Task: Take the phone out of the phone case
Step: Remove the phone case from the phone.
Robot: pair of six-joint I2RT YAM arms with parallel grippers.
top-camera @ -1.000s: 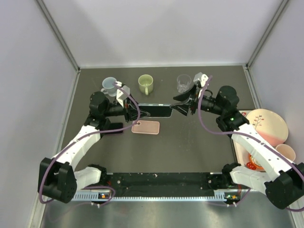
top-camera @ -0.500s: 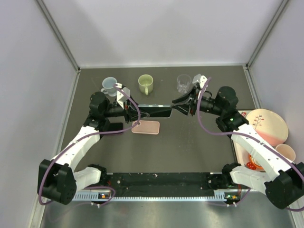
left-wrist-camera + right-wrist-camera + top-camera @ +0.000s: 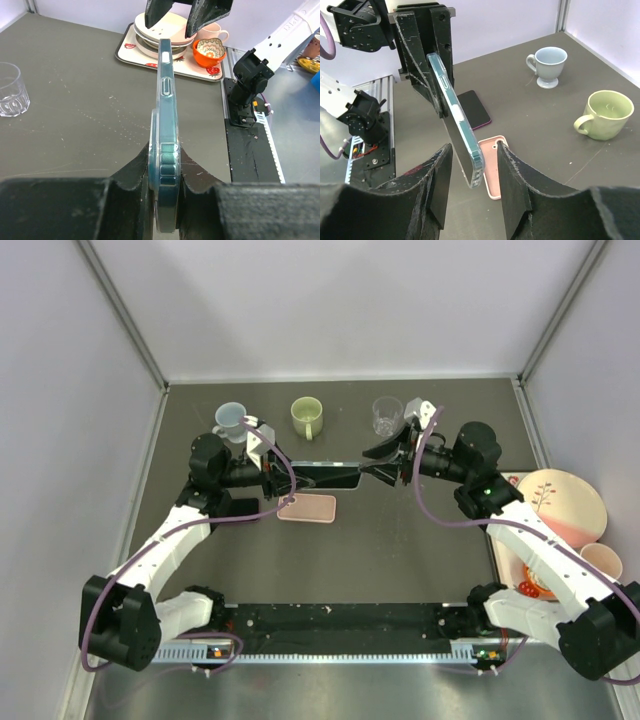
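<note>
Phone (image 3: 328, 477), top view: was held clear of the table (image 3: 400, 560), bridging the two grippers with one end at each.
Left gripper (image 3: 285, 478), top view: was closed on its end of the phone; the grip detail was too small to confirm.
Right gripper (image 3: 378, 468), top view: the jaws sat about the opposite end; contact could not be told.
Left wrist view, phone case (image 3: 167, 125): a clear, teal-tinted shell, seen edge-on, was clamped across both flat faces between the left jaws. Its far end lay between the spread right jaws.
Right wrist view, right jaws: stood wide, with a gap visible on either side of the near end; they were not gripping.
Right wrist view, table: a pink case (image 3: 492, 167) lay below the jaws.
Handling, judged: the phone was light, rigid and glass-faced, so fragile if dropped; the case was glossy and likely pliant and slippery.
Hold, judged: take the case lip at the free corner beside the right jaws and peel. A clamp across both faces would pin phone and shell together.
</note>
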